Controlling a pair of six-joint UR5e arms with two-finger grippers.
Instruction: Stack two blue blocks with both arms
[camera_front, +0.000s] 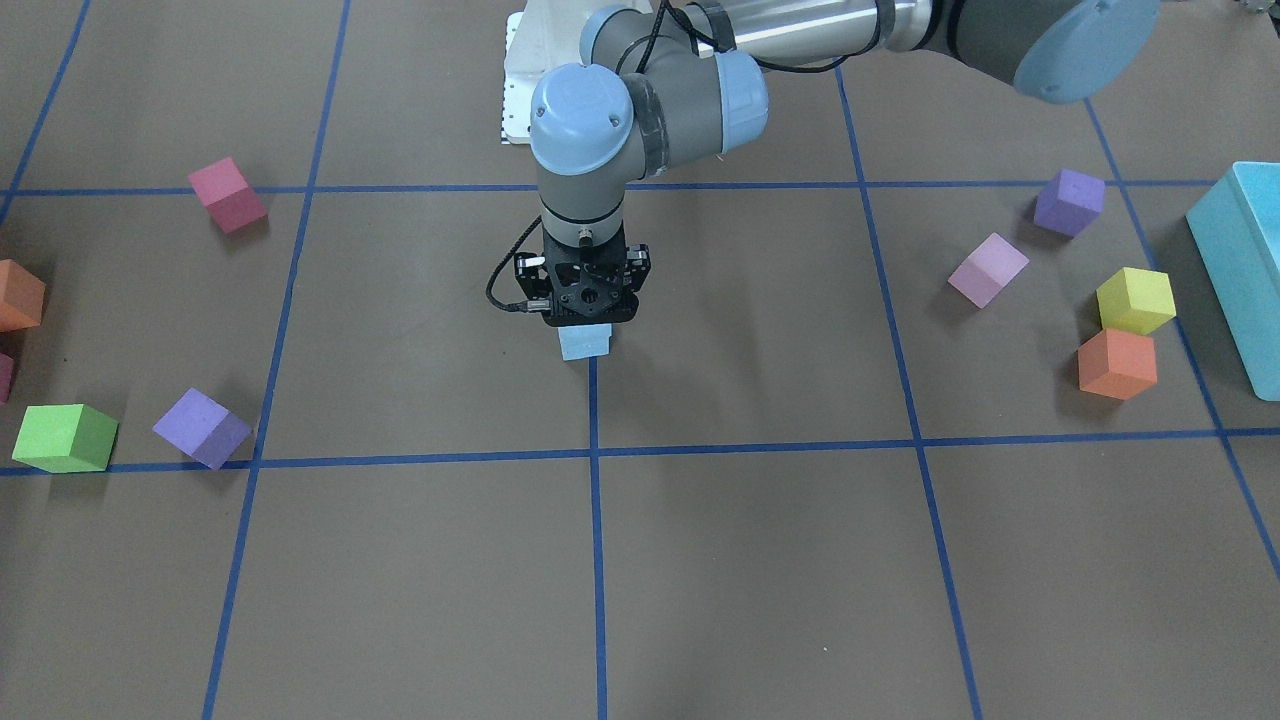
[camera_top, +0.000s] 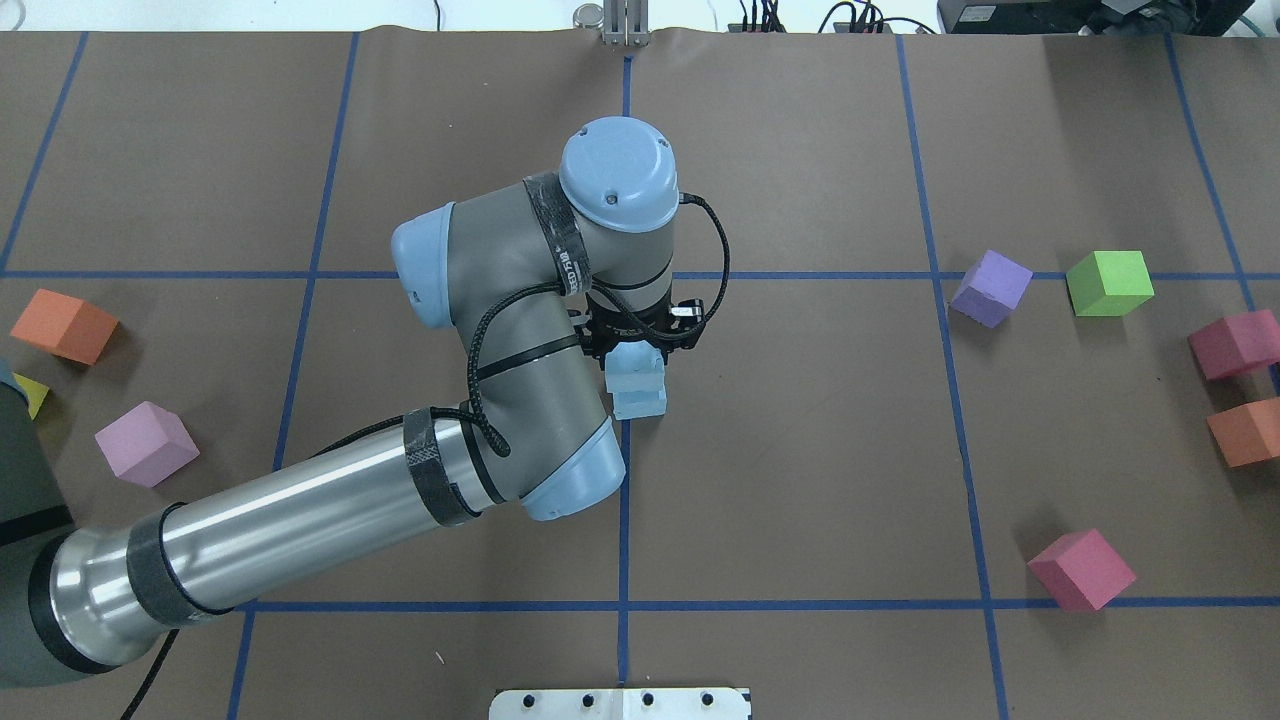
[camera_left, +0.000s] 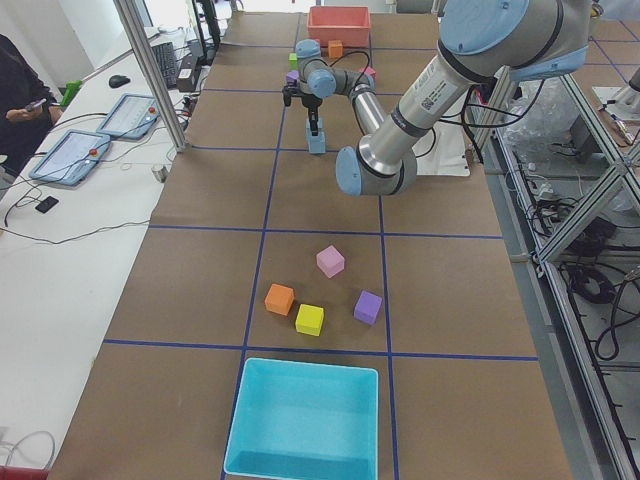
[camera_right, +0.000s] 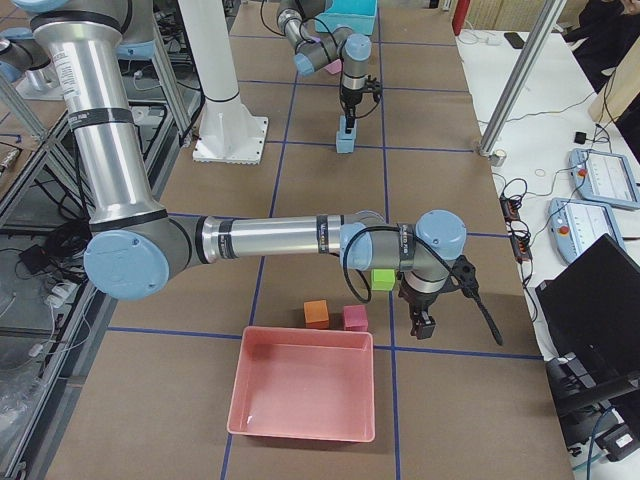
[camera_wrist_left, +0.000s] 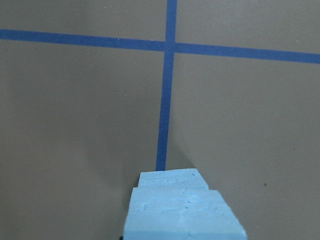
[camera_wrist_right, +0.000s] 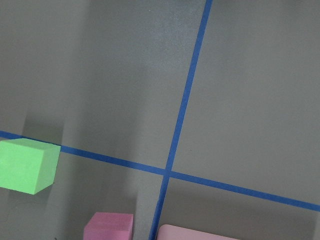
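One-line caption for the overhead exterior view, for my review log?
Left arm's black two-finger gripper at the stack of two pale sky-blue foam cubes mid-table.

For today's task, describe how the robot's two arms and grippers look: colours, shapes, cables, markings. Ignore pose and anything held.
Both the left arm and right arm are tubular: shiny silver links, black bands, grey joints with round light blue caps. A black cable loops along the left arm's wrist, and one band carries white lettering. The left gripper and right gripper are black, two-fingered.
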